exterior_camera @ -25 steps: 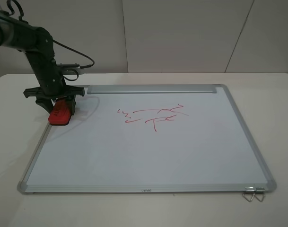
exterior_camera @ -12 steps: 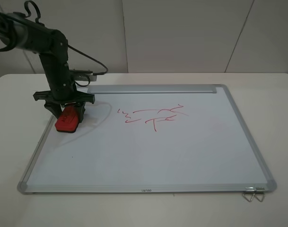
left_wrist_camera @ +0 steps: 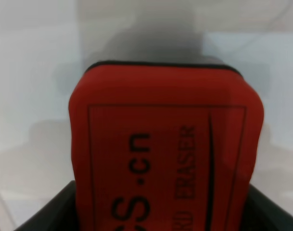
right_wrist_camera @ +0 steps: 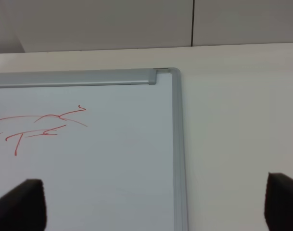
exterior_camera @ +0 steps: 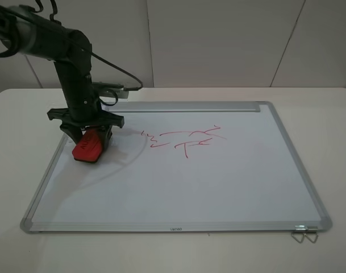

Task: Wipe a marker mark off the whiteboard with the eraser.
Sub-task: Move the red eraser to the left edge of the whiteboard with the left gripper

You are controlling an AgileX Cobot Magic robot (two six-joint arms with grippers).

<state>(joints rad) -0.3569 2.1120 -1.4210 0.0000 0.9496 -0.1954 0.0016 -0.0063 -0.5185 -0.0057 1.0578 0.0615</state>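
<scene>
Left hand (exterior_camera: 88, 138) clenched on the red eraser (exterior_camera: 88, 145), tilted, near the whiteboard's (exterior_camera: 178, 187) left edge, felt side apparently down on or just above the surface; contact not clear from here. Fills the left wrist view as a red block (left_wrist_camera: 165, 163) with dark lettering, gripped at its rear. Lies well apart from the red marker mark (exterior_camera: 187, 139), which sits near the board's middle, towards the silver bar (exterior_camera: 184, 106) on the far edge. Mark untouched, so wiping not yet begun by the look of it.

Right hand (right_wrist_camera: 156, 207) wide apart and empty, only dark fingertips (right_wrist_camera: 23, 202) showing at the lower edges of its wrist view, below the board's far right corner.

Risks, judged from here: a tilted eraser meeting the mark on one edge only and smearing or missing the thin strokes; too light a press leaving ink; too hard a push sliding the unfastened board across the white tabletop (exterior_camera: 332, 114). No containers in sight.
</scene>
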